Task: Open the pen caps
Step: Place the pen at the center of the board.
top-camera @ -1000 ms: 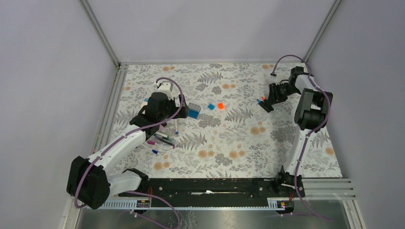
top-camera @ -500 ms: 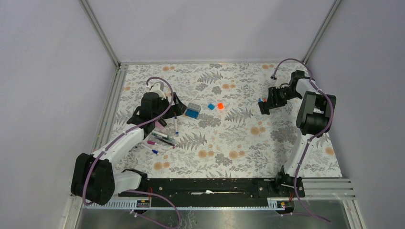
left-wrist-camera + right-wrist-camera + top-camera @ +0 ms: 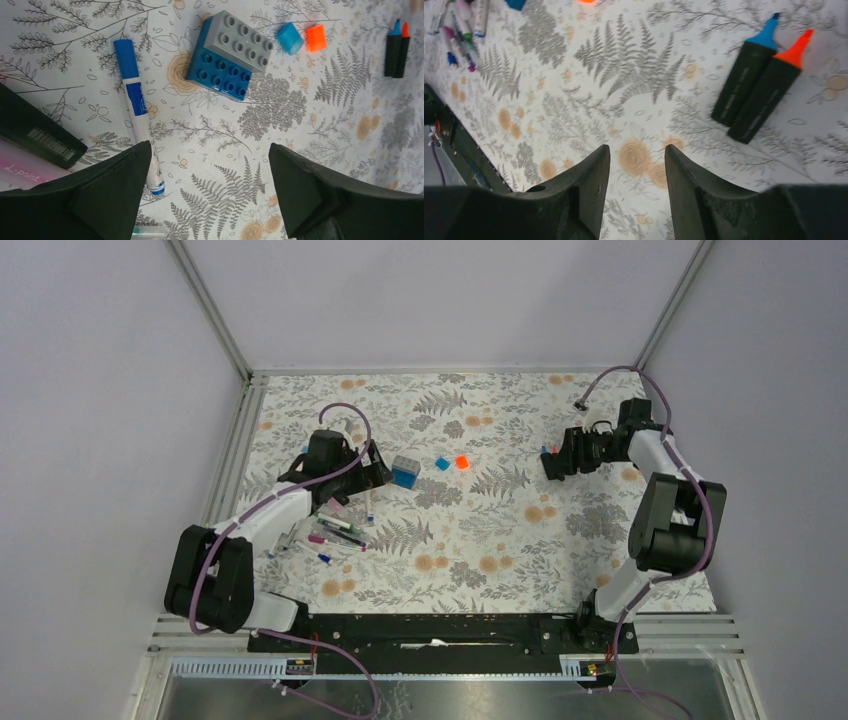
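Observation:
A loose blue cap [image 3: 441, 463] and a loose orange cap [image 3: 462, 462] lie mid-table; both also show in the left wrist view, blue [image 3: 290, 38] and orange [image 3: 315, 38]. A white pen [image 3: 136, 107] with its blue cap [image 3: 125, 58] on lies by my left gripper [image 3: 210, 147], which is open, empty and above the cloth, left of the block in the top view [image 3: 372, 468]. Two black highlighters [image 3: 756, 85], blue-tipped and orange-tipped, lie uncapped side by side. My right gripper [image 3: 637, 148] is open and empty just beside them, as the top view [image 3: 552, 462] also shows.
A blue-and-grey block [image 3: 405, 471] stands left of the loose caps and shows in the left wrist view [image 3: 230, 55]. A heap of several pens [image 3: 335, 530] lies at the left. The floral cloth [image 3: 480, 540] ends at a metal rail [image 3: 235, 450] on the left.
My left arm has swung its elbow up and right, with the gripper still by the block. My right arm's elbow has dropped towards the right edge; its gripper stays by the highlighters.

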Tool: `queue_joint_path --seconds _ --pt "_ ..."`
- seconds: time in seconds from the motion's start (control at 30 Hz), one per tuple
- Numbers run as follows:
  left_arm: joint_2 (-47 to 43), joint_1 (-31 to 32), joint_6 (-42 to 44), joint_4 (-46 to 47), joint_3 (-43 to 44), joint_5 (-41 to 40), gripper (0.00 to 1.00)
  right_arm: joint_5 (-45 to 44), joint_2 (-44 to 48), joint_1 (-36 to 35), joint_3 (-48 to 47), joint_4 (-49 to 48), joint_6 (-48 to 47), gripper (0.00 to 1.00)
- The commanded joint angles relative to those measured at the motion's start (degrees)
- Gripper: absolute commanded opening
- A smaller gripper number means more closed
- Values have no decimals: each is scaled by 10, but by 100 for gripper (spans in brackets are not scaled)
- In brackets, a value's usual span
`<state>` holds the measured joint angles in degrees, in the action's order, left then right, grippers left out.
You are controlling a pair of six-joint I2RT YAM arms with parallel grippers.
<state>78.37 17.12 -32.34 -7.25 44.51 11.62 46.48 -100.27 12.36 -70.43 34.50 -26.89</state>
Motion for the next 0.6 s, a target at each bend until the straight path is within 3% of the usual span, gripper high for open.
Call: queue_joint_path --seconds 0.0,0.17,0.37,0.57 --pt "32 5 21 -46 51 -49 92 83 95 -2 72 -68 23 52" --pt "92 25 31 -110 108 -141 73 106 158 -1 152 -138 38 56" --pt "162 46 17 -175 176 -217 70 119 153 -1 147 -139 41 56" --pt "197 46 29 -186 196 -234 59 122 137 -1 132 -114 28 56"
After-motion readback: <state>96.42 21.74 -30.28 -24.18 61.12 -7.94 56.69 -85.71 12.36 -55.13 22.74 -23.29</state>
